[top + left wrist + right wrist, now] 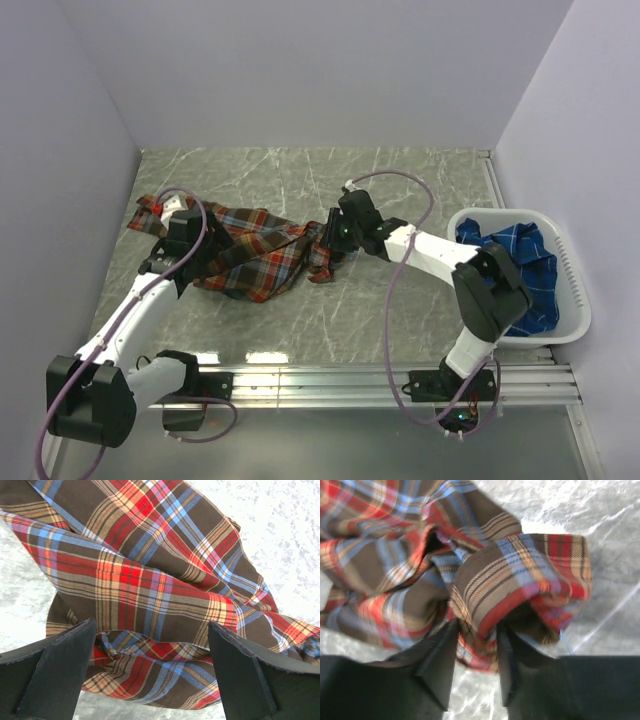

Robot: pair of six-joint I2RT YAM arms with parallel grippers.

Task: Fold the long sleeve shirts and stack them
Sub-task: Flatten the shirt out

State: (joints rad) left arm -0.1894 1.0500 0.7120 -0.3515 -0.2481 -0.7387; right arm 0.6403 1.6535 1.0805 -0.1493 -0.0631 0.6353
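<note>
The red-orange plaid long sleeve shirt (255, 255) lies crumpled on the marble tabletop, left of centre. My left gripper (183, 238) hovers over its left part, open wide. In the left wrist view both fingers (60, 670) straddle a rumpled fold of the shirt (150, 580) without touching it. My right gripper (330, 238) is at the shirt's right end. In the right wrist view, which is blurred, the right gripper (477, 627) is closing on a bunched, hemmed fold of the shirt (520, 570). The bright blue plaid shirt (520, 262) lies heaped in the basket.
A white plastic basket (572, 270) stands at the right edge of the table against the side wall. Grey walls enclose the table on three sides. A metal rail (330, 385) with both arm bases runs along the near edge.
</note>
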